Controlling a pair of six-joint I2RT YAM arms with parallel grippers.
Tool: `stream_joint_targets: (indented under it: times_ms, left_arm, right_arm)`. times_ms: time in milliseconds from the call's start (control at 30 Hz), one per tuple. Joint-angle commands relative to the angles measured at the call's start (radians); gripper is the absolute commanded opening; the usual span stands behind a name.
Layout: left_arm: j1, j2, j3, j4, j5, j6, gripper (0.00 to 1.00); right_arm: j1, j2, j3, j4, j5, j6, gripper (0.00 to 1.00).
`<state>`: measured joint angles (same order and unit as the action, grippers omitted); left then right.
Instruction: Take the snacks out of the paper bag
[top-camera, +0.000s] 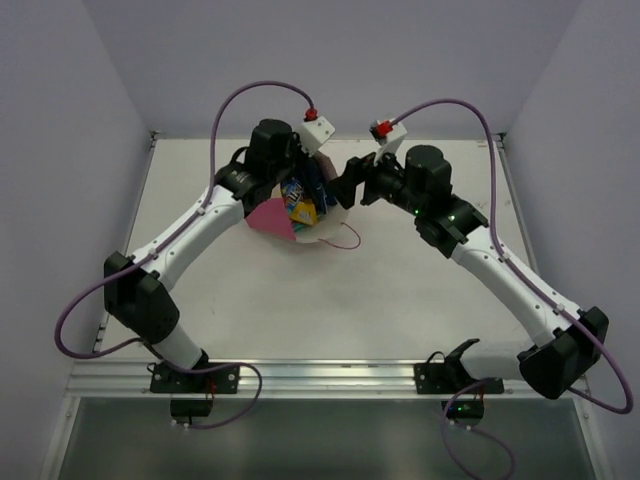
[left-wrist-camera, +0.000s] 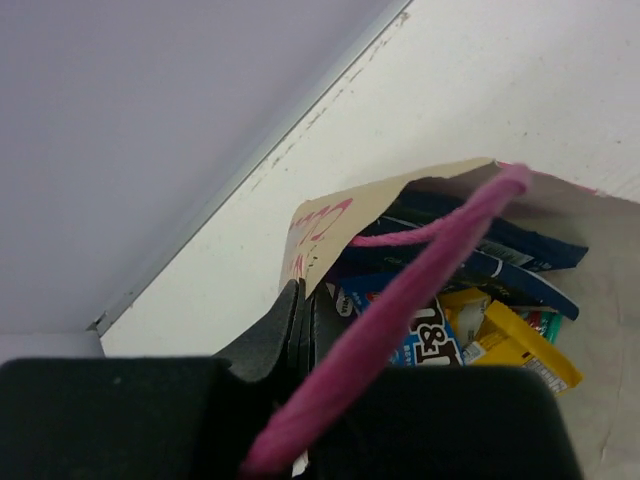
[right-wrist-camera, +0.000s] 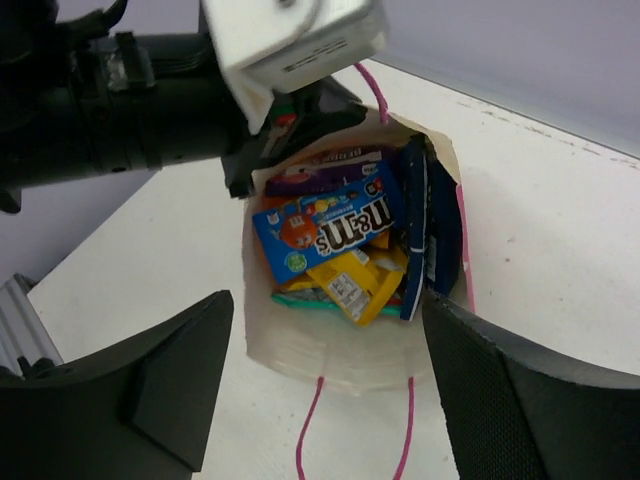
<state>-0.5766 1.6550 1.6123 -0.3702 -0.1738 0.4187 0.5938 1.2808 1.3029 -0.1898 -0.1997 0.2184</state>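
left gripper (left-wrist-camera: 300, 322) pinching paper bag (right-wrist-camera: 330, 358) rim | right gripper (right-wrist-camera: 326, 302) jaws wide; above bag mouth | blue M&M's packet (right-wrist-camera: 330, 226) atop snacks (right-wrist-camera: 352, 288) inside

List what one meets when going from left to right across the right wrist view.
Gripper finger → blue M&M's packet → dark blue bags → other gripper finger.

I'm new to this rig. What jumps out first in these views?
The paper bag sits at the far middle of the table, its rim pinched by the left fingers. In the right wrist view its open mouth shows a blue M&M's packet and a yellow packet, framed by the open right fingers.
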Motion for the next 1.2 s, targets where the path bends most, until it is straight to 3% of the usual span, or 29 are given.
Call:
stream_joint_targets:
  times_ms: [0, 133, 300, 400, 533, 800, 867, 967, 1000, 1100, 1167]
  left_arm:
    - [-0.005, -0.179, -0.105, 0.252, 0.109, -0.058, 0.0]
    - [-0.003, -0.228, -0.235, 0.278, 0.117, -0.124, 0.0]
    - [-0.005, -0.284, -0.331, 0.303, 0.106, -0.179, 0.0]
    - [-0.005, -0.291, -0.33, 0.297, 0.105, -0.225, 0.0]
    - [-0.003, -0.278, -0.316, 0.294, 0.111, -0.291, 0.0]
    - [-0.005, -0.259, -0.313, 0.281, 0.077, -0.35, 0.0]
    - [-0.005, -0.25, -0.313, 0.28, 0.054, -0.357, 0.0]
    - [-0.005, -0.235, -0.315, 0.281, 0.037, -0.367, 0.0]
    - [-0.003, -0.23, -0.318, 0.286, 0.028, -0.367, 0.0]
    - [-0.003, -0.21, -0.322, 0.3, 0.008, -0.38, 0.0]
    - [-0.002, -0.195, -0.322, 0.315, -0.003, -0.396, 0.0]
  right_arm:
    - [0.006, 0.025, -0.053, 0.182, 0.011, 0.033, 0.78]
    - [0.036, 0.054, -0.164, 0.3, -0.018, 0.076, 0.7]
    - [0.086, 0.143, -0.225, 0.403, 0.065, 0.185, 0.64]
    - [0.093, 0.199, -0.226, 0.411, 0.092, 0.344, 0.64]
    - [0.173, 0.255, -0.202, 0.401, 0.158, 0.501, 0.72]
    - [0.198, 0.439, -0.056, 0.305, 0.198, 0.611, 0.71]
    - [0.199, 0.483, -0.024, 0.305, 0.2, 0.611, 0.65]
    - [0.198, 0.482, -0.024, 0.316, 0.224, 0.585, 0.41]
    - [0.198, 0.47, -0.046, 0.325, 0.232, 0.575, 0.27]
    - [0.192, 0.434, -0.056, 0.326, 0.252, 0.544, 0.0]
    - [0.19, 0.407, -0.054, 0.303, 0.259, 0.516, 0.0]
